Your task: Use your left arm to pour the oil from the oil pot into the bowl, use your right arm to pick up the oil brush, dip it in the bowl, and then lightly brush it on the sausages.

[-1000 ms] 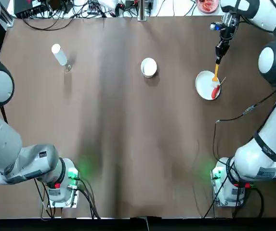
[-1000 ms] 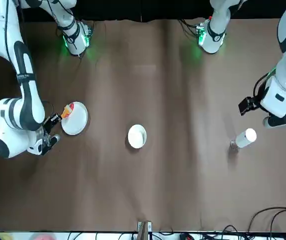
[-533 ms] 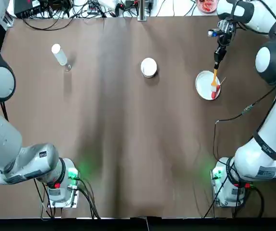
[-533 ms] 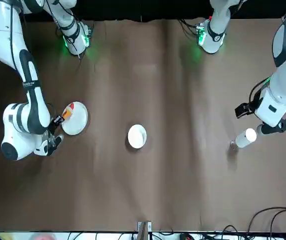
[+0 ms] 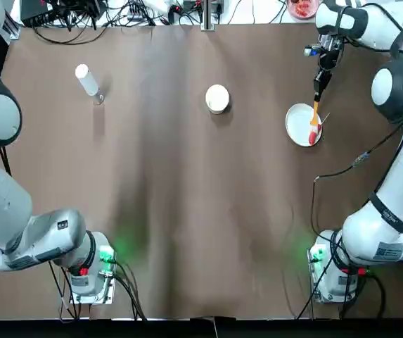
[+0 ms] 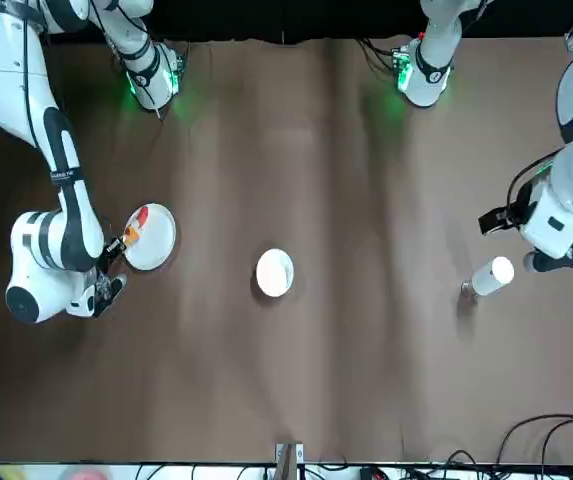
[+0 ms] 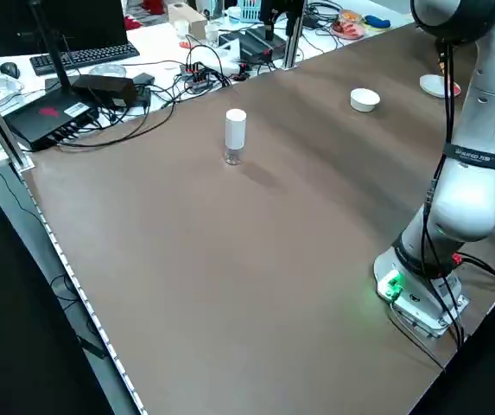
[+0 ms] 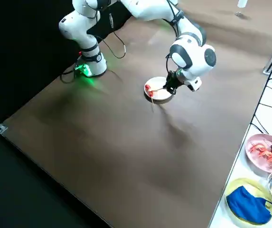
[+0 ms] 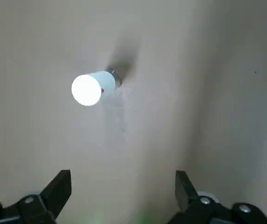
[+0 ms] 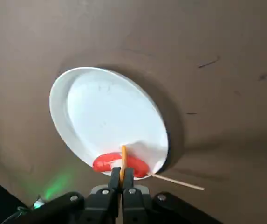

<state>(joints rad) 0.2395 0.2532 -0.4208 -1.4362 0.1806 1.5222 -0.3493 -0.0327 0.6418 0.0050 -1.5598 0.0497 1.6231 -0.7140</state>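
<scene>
Right claw [image 5: 318, 90] positioned over the desk [image 5: 187, 183] at about 2 o'clock in the top view, just beyond the far rim of the white plate [image 5: 298, 127]. Fingers clenched on the handle of the oil brush [image 5: 314, 111], confirmed in the right wrist view, where both fingers meet around the thin orange shaft [image 10: 122, 161]. Brush angled down toward the plate, tip at the sausage [image 5: 313, 134]; contact between bristles and sausage cannot be confirmed. Sausage red, lying on the plate's right portion as seen from overhead, with its thin skewer stick [image 10: 177, 180] projecting past the rim onto the desk. In the front view, same arrangement noted at 9 o'clock: brush [image 6: 129, 235], sausage [image 6: 142, 215], plate [image 6: 156, 242].

Bowl [image 5: 217, 98] standing alone near 12 o'clock in the top view, well apart from the plate and from both claws; contents not discernible.

Oil pot [image 5: 86, 80] upright on the desk at about 10 o'clock in the top view, cap uppermost, small spout end down at the desk surface. Untouched by either claw. Left side view shows it [image 7: 235, 135] standing clear, with the bowl [image 7: 364, 99] farther off.

Left claw [image 9: 119, 186] released, fingers spread wide in the left wrist view, hanging above the desk near the oil pot [image 9: 92, 87] but apart from it. In the front view, left arm's wrist [image 6: 551, 215] sited just beside the pot [image 6: 491, 275].
</scene>
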